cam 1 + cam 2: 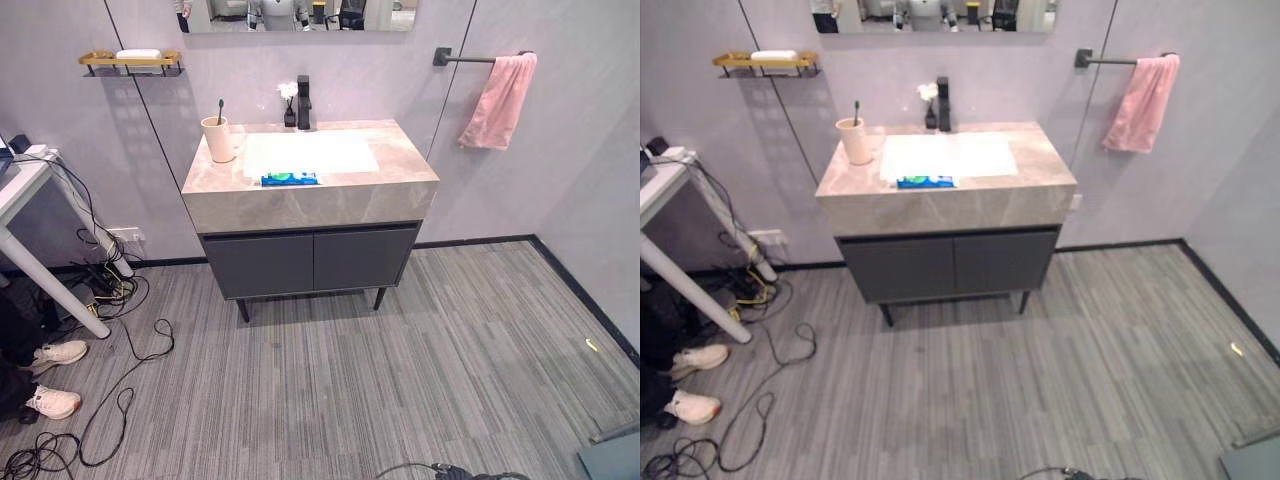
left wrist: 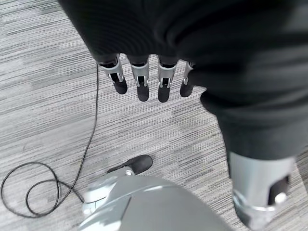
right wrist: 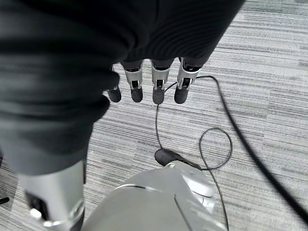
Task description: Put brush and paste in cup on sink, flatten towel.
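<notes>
Sink counter [image 1: 400, 170] stands against the far wall; pink towel [image 1: 498, 100] hangs bunched on the rail at right. Cup [image 1: 218, 139] with brush [image 1: 221, 108] sits far left, paste [image 1: 290, 179] at the near edge. Left hand [image 2: 144, 72] and right hand [image 3: 144, 77] hang relaxed, empty.

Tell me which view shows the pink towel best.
The left eye view: the pink towel hangs bunched over the wall bar, whole and unobstructed. The right eye view shows the same towel nearly as well. Both wrist views face the floor past the hands.
</notes>
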